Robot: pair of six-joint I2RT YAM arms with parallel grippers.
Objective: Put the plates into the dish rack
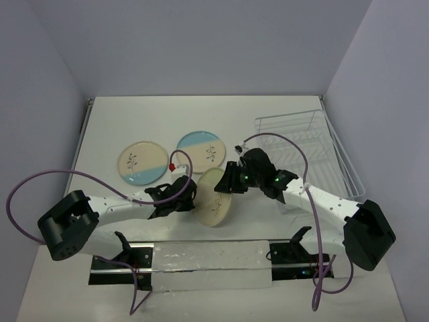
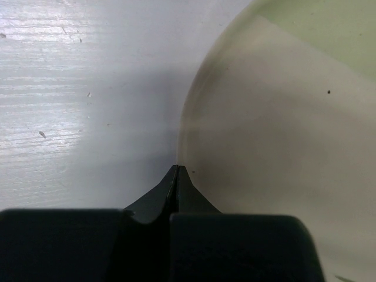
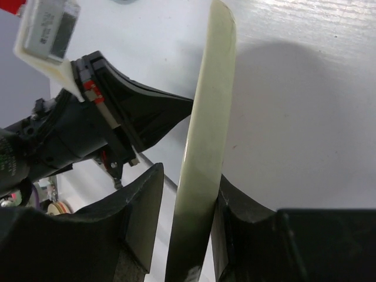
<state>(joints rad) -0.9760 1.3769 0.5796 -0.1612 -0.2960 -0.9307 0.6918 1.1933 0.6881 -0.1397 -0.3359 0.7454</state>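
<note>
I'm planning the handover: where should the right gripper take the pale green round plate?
Its rim, from the dish rack side, one finger on each face. The pale green plate stands tilted on edge against the shut left gripper, its thin rim between the right gripper's open fingers.

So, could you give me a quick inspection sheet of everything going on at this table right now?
Surface: white table, faintly scuffed.
Job's things: green plate tilted up between the arms; blue plate and second blue plate lying flat; dish rack at right, no plates in it.
Clutter: nothing seen.
Grippers: left gripper jaws shut, tips against the green plate; right gripper jaws straddle its rim, a gap on one side.
Cables: left purple cable and right purple cable loop loose.
Surroundings: plain pale walls.
</note>
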